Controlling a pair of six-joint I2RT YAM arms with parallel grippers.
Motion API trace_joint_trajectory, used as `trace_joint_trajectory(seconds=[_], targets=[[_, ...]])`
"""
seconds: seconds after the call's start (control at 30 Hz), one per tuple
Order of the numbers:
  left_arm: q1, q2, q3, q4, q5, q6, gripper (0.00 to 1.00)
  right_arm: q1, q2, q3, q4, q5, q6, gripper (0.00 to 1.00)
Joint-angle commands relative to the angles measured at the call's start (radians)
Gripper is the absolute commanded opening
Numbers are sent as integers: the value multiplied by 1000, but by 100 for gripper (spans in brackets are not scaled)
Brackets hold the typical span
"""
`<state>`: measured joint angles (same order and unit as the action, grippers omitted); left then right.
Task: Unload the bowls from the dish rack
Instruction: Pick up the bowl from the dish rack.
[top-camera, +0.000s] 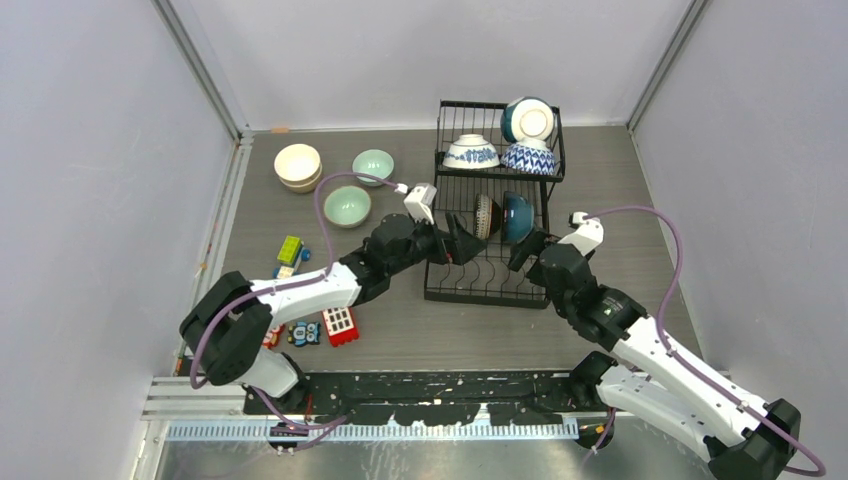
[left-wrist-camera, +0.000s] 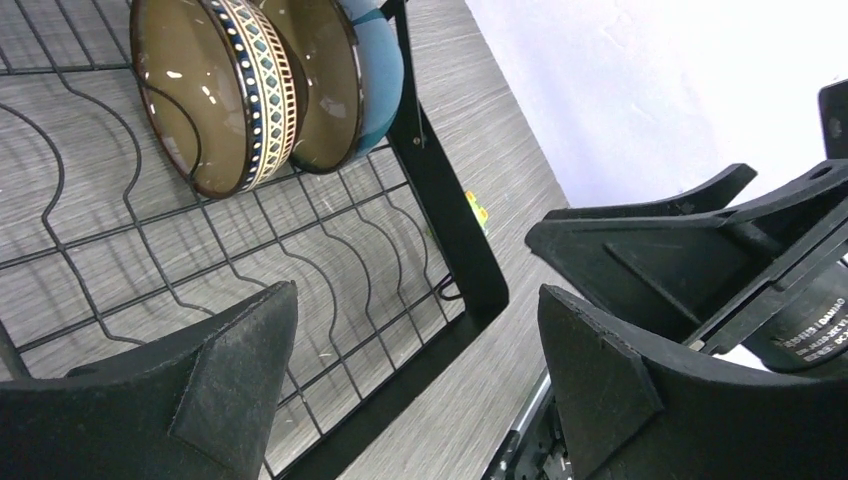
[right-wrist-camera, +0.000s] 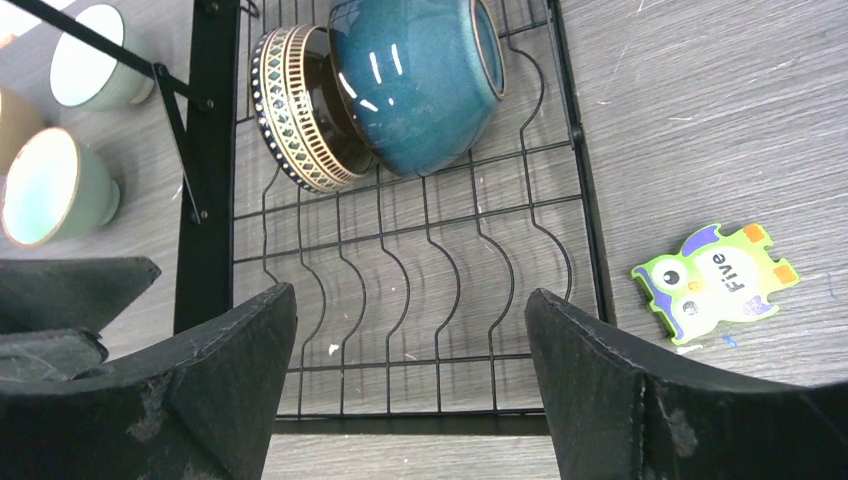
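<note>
Left gripper (left-wrist-camera: 415, 370) and right gripper (right-wrist-camera: 410, 370) are both hovering over the big black wire dish rack (top-camera: 480, 270), jaws gaping wide and holding nothing. The brown patterned ceramic bowl (right-wrist-camera: 305, 110) and glossy teal ceramic bowl (right-wrist-camera: 420, 75) are leaning together on edge in its lower slots.

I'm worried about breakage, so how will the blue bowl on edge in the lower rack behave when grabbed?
The blue bowl looks glossy and glazed, so probably stiff, slippery and liable to chip if dropped. It stands on edge in the rack, so it could roll once freed. The brown bowl sits close against it and may tip when it leaves.
</note>
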<state>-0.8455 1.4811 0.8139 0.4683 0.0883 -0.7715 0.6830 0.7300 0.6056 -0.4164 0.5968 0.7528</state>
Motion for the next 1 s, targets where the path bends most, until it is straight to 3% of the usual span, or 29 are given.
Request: trace_joint_trajectory(seconds=[0.0, 0.5, 0.97], targets=[[5, 12, 4, 110, 15, -23, 91, -3, -18, 59, 1, -50, -57, 88], [5, 208, 64, 302, 58, -135, 84, -2, -166, 42, 9, -109, -134, 89], [4, 254, 144, 201, -24, -20, 84, -4, -222, 53, -55, -95, -124, 90]])
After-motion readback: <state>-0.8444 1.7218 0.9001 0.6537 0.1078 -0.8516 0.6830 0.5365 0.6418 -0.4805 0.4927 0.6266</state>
